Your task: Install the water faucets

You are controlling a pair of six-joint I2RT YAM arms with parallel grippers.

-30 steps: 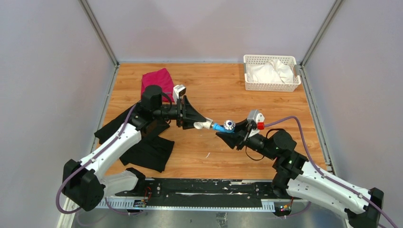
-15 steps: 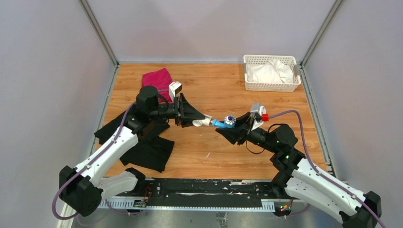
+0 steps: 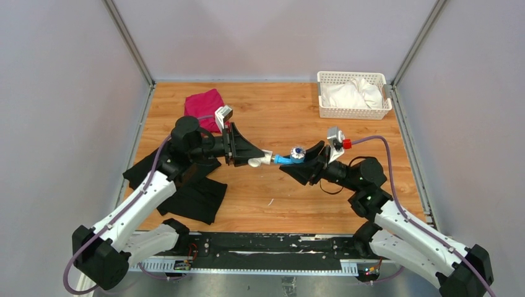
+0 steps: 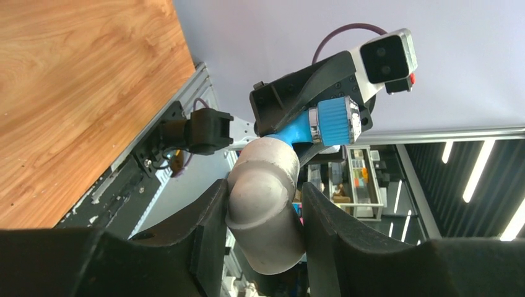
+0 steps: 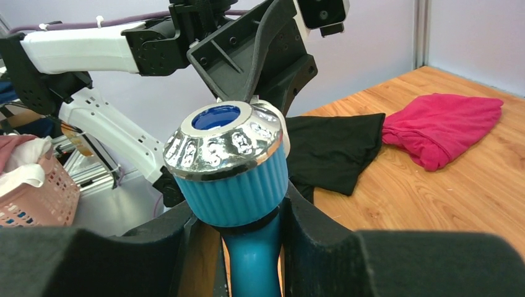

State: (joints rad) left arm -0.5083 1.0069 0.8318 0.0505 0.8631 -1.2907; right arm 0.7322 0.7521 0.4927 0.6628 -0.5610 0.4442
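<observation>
A black cloth (image 3: 193, 197) lies at the left edge of the surface (image 3: 278, 207), a white basket (image 3: 354, 114) in the far right corner. Above the middle, the left gripper (image 3: 252, 159) clamps a white fitting (image 4: 263, 204). The right gripper (image 3: 304, 163) clamps the blue faucet (image 5: 232, 170), which touches the fitting.

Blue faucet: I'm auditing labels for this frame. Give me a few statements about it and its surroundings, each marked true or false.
1. The right gripper grips the blue faucet. True.
2. The left gripper is open and empty. False: it is shut on the white pipe fitting.
3. The faucet lies on the table. False: it is held in the air, its end meeting the fitting.
4. The white basket holds white cloth. True.
</observation>
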